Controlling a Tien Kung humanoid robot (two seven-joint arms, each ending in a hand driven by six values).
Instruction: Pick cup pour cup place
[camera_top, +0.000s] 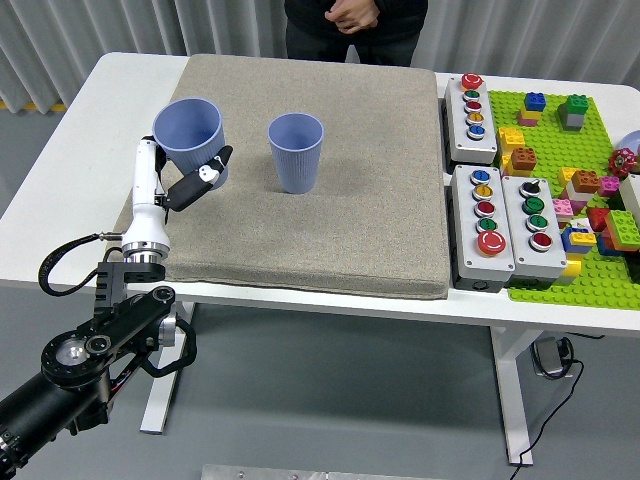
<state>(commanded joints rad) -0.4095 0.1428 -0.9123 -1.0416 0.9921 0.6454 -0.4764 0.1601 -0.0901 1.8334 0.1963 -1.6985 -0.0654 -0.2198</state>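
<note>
The left hand is lowering over the mat, fingers clamped on a blue cup, holding it upright. Just right, a second blue cup is standing on the mat, interior looking empty.

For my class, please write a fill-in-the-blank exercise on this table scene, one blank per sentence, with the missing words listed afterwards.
1. The left hand holds a blue ____.
2. The standing cup rests on the ____ mat.
3. The toy bricks sit on a ____ baseplate.
4. A person stands at the table's ____ side.

Missing words: cup; grey; green; far
</note>
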